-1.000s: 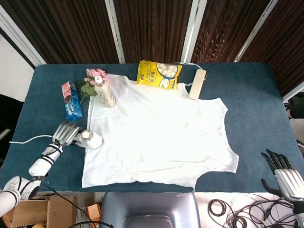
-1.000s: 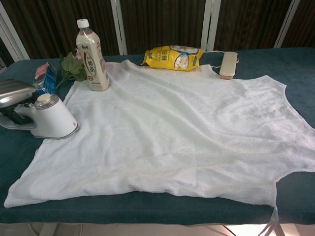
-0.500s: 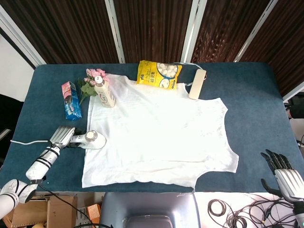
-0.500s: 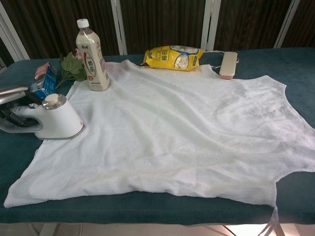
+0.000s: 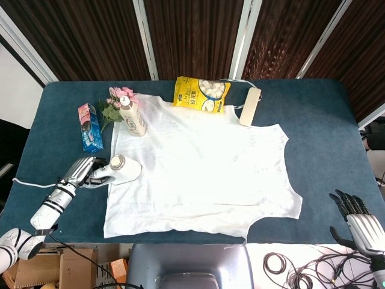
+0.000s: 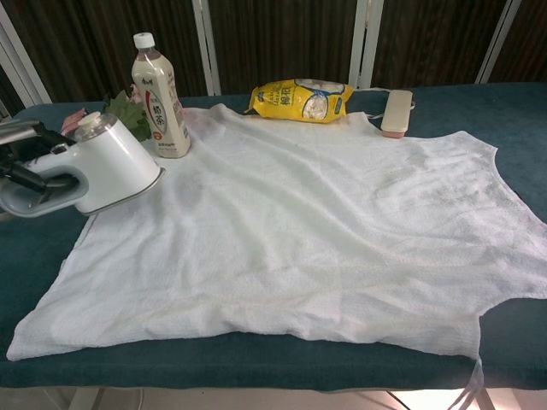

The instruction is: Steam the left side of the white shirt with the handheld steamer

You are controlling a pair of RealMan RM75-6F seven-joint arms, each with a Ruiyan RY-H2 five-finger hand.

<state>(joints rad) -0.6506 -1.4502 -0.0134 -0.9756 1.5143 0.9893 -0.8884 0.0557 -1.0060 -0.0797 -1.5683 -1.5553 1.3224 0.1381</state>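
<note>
Count: one white shirt [image 5: 201, 168], one steamer [image 5: 117, 171], one bottle [image 5: 132, 117], one blue packet [image 5: 90, 127], one flower sprig [image 5: 114, 102], one yellow bag [image 5: 201, 94], one cream bar [image 5: 249, 106].
Left hand [image 5: 79, 171]: wrapped around the steamer's handle, just left of the shirt's left edge.
Steamer: long axis runs left to right, head toward the shirt, tilted over its left edge, just below the bottle.
Shirt: spread flat mid-surface [image 5: 319, 120]; bottle on its upper left corner, yellow bag at its top edge.
Open room: bare blue surface right of the shirt.
Right hand [image 5: 359, 223]: well right of the shirt, over the surface's near right corner, fingers spread, holding nothing.
</note>
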